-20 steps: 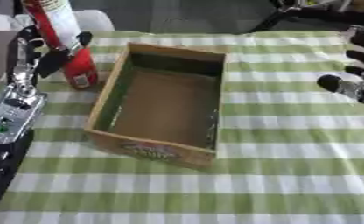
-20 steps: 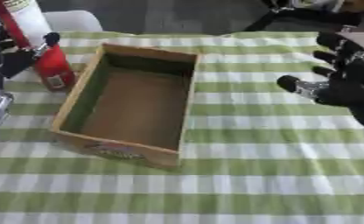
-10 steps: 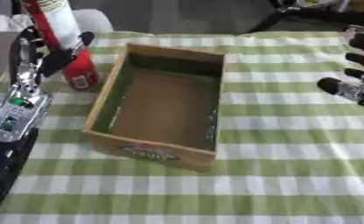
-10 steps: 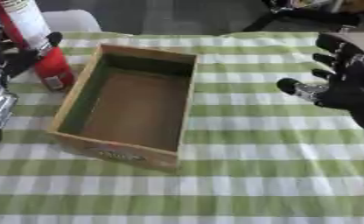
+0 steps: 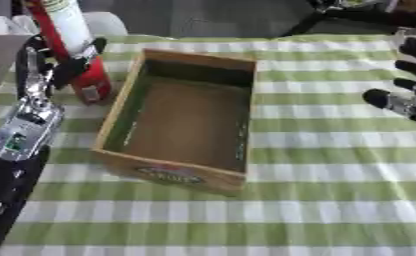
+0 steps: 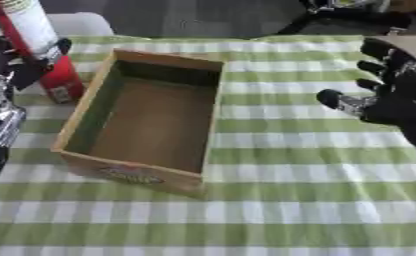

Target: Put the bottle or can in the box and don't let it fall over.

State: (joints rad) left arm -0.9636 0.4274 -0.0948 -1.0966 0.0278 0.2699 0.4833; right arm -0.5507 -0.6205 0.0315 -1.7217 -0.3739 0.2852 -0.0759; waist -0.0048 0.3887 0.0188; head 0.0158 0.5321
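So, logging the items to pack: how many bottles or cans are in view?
1: a red and white bottle upright left of the wooden box, in the left hand.

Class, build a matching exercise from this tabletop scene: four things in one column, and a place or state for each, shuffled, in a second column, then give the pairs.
Things:
1. red and white bottle
2. wooden box
3. left hand
4. right hand

Places or states:
A. open, at the right edge, touching nothing
B. nothing inside it, in the middle of the checked cloth
C. upright, just left of the box
D. fingers round the bottle

Pairs: 1-C, 2-B, 3-D, 4-A
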